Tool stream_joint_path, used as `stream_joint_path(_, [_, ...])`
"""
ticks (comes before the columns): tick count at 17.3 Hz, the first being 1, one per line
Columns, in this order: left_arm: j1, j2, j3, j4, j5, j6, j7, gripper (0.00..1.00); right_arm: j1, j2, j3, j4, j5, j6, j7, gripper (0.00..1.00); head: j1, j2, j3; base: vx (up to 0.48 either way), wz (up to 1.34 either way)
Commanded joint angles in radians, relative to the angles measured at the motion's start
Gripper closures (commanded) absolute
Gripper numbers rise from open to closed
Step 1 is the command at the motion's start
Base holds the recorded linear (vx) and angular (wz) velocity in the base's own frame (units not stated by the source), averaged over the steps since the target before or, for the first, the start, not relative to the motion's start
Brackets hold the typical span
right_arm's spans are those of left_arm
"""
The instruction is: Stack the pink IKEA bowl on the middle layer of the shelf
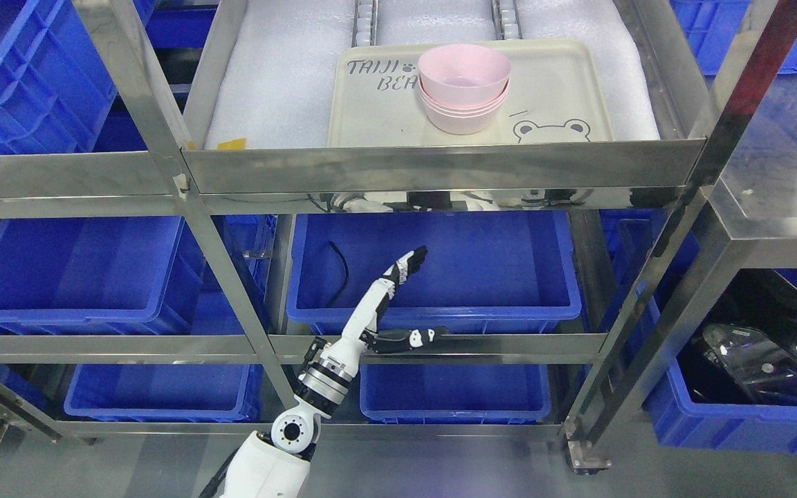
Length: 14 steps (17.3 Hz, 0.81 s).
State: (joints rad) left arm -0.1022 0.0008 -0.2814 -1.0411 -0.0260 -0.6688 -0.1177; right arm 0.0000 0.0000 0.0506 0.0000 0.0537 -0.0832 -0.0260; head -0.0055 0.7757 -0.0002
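A stack of several pink bowls (464,88) stands on a cream tray (564,76) with a bear print. The tray lies on white foam on a steel shelf layer (440,166). My left hand (398,294) is open and empty, with the fingers stretched up and to the right and the thumb out to the right. It is well below the tray's shelf layer, in front of a blue bin (502,277), and touches nothing. The right arm is out of view.
The steel rack's uprights (156,124) and rails (440,342) frame the hand. Blue bins fill the lower layers (94,270), (454,394) and the surroundings. A black cable (340,266) lies in the middle bin. A second steel cart (779,200) stands at the right.
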Motion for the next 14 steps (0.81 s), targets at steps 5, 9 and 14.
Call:
stream_joint_path(5, [0.007, 0.017, 0.068, -0.112, 0.06, 0.217, 0.093, 0.01, 0.023, -0.017, 0.0, -0.017, 0.0, 0.0, 0.0, 0.0, 0.0, 0.0, 0.0, 0.0, 0.0])
stream_joint_path(9, [0.024, 0.017, 0.062, -0.282, 0.061, 0.328, 0.156, 0.0, 0.023, -0.017, 0.0, -0.017, 0.0, 0.0, 0.0, 0.0, 0.0, 0.0, 0.0, 0.0, 0.0])
stream_joint_path(14, [0.108, 0.017, 0.024, -0.396, 0.061, 0.337, 0.156, 0.0, 0.023, -0.017, 0.0, -0.017, 0.0, 0.0, 0.0, 0.0, 0.0, 0.0, 0.0, 0.0, 0.0])
